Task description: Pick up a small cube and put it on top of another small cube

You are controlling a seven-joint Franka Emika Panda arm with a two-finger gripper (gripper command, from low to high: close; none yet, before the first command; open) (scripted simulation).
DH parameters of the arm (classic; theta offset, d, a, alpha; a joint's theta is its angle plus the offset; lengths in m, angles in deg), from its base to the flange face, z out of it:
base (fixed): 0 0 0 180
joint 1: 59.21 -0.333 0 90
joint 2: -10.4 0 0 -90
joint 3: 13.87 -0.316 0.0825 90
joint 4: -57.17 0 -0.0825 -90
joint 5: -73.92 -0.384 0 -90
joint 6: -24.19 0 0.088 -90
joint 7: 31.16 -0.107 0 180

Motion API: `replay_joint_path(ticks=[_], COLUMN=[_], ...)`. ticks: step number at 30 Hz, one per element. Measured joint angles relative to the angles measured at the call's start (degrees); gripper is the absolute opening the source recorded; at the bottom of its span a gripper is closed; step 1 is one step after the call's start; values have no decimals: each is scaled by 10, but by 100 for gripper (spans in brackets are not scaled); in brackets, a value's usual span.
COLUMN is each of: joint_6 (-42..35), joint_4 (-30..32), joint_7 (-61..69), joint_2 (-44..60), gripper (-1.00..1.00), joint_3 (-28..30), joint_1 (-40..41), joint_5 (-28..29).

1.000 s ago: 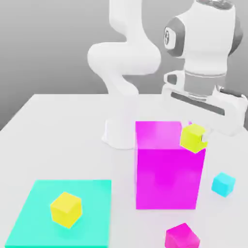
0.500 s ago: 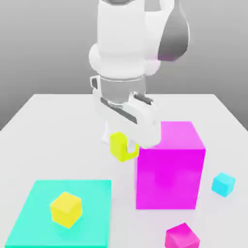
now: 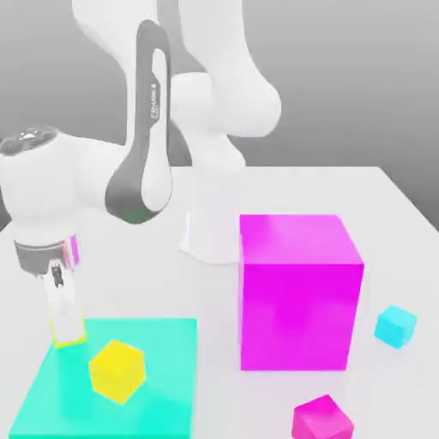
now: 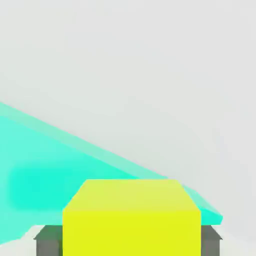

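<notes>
Two grey pads [image 4: 48, 241] of the pincer [image 3: 67, 333] press the sides of the held yellow cube [image 4: 131, 215], clamped on it over the far corner of the teal mat [image 3: 163, 377]. A second yellow cube [image 3: 117, 369] rests on that mat. Farther toward the exterior view's right on the counter [image 3: 103, 197] stand a large magenta block [image 3: 296, 291], a cyan cube [image 3: 395, 326] and a small magenta cube [image 3: 322, 420].
</notes>
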Motion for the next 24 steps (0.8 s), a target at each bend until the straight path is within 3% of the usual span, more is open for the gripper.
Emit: replay_joint_path(ticks=[3, 8, 13, 24], joint_6=[-2, -89, -104, -100], joint_4=[0, 1, -16, -61], joint_7=[0, 4, -28, -144], joint_2=[-1, -90, -83, -23], gripper=[100, 100, 100, 100], joint_3=[0, -1, -46, -100], joint_1=[0, 0, 26, -80], joint_5=[0, -5, -28, -42])
